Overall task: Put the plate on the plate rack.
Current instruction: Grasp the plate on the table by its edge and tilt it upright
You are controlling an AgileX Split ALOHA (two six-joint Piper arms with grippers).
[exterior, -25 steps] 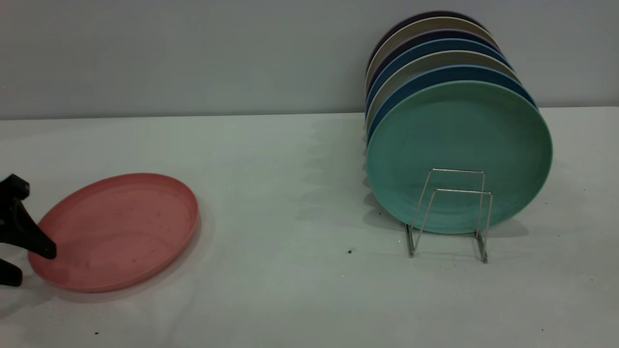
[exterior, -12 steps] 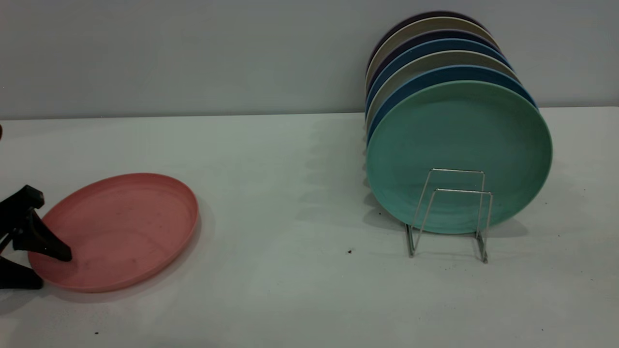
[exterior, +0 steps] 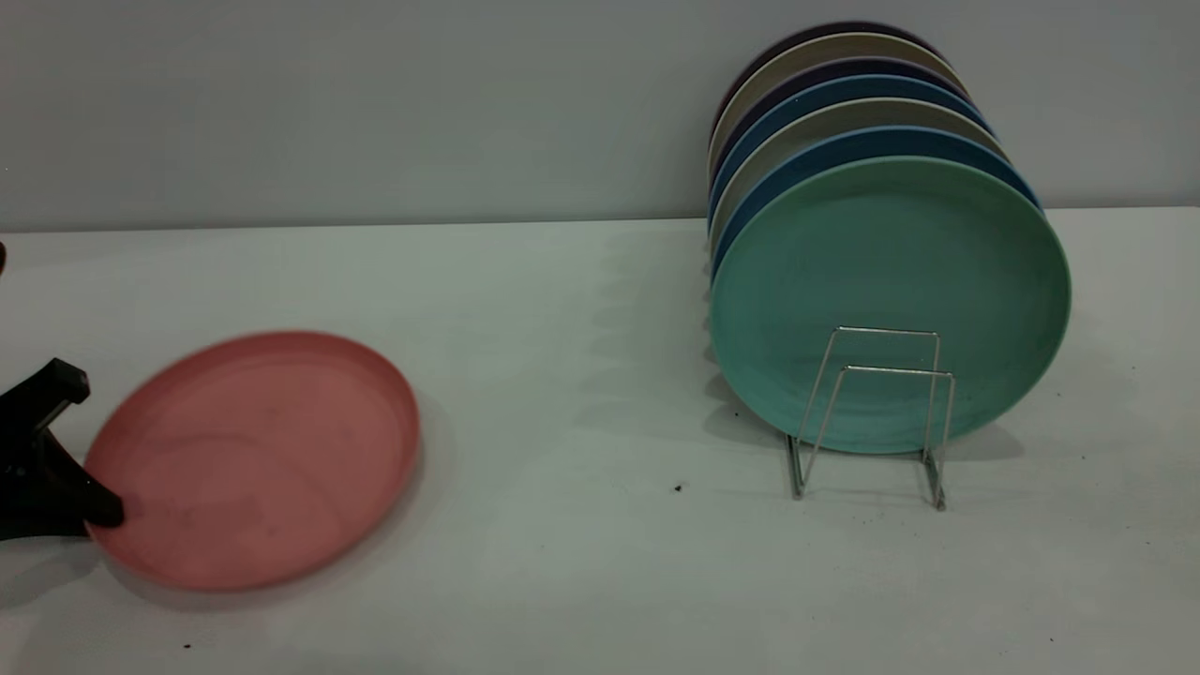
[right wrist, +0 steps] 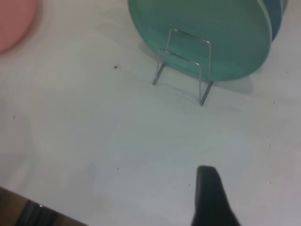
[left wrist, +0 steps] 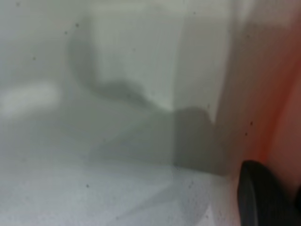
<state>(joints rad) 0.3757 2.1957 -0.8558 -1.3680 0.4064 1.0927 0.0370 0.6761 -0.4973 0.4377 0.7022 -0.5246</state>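
Note:
The salmon-pink plate (exterior: 258, 455) is at the left of the table, blurred in motion, its left rim between the black fingers of my left gripper (exterior: 98, 514), which is shut on it. In the left wrist view the plate's rim (left wrist: 282, 94) fills one side beside a black finger (left wrist: 263, 195). The silver wire plate rack (exterior: 881, 375) stands at the right, the gap between its two front loops empty. The right wrist view shows the rack (right wrist: 186, 61), a corner of the pink plate (right wrist: 14, 19), and part of my right gripper (right wrist: 211, 195) hovering above the table before the rack.
A teal-green plate (exterior: 891, 291) stands upright in the rack, with several blue and beige plates (exterior: 844, 103) behind it. The grey wall runs along the table's back edge. A small dark speck (exterior: 678, 487) lies left of the rack.
The left gripper's fingers have closed on the plate's left rim. The plate has shifted to the right and appears slightly raised and tilted.

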